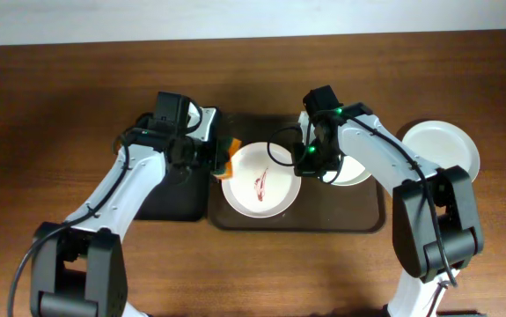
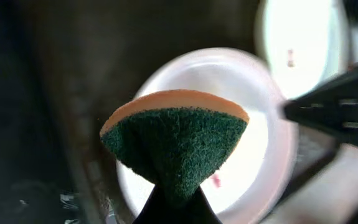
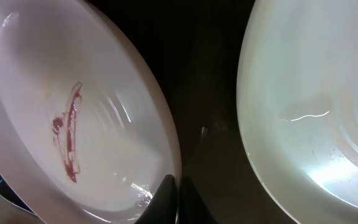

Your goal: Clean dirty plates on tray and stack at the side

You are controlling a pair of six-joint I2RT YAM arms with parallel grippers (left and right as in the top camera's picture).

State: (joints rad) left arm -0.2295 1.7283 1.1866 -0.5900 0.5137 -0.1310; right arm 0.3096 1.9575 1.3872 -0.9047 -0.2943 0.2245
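Holding the green-faced sponge [image 2: 175, 143] pinched between narrow fingers, our left gripper [image 1: 218, 157] hangs over the left rim of the middle plate [image 1: 261, 167], which lies on the dark tray [image 1: 363, 218]. The red-brown streak [image 1: 260, 183] lies to the right of the sponge, near the plate's centre. Its long axis runs roughly front to back across the table, so we judge the wipe must first travel rightward and then follow that line.

Our right gripper [image 3: 177, 190] is at the opposite, right rim. Its fingers are drawn nearly together on the plate's edge, and they seem to pinch it and steady it. Of our two arms, the left is the one with a tool, and it is close to the stain.

A second plate [image 3: 303, 112], marked with a red spot, lies just beside the middle plate on the tray, partly under the right arm. A third plate [image 1: 442, 145], plain white, rests on the tabletop [image 1: 59, 106] beyond the tray's right end.
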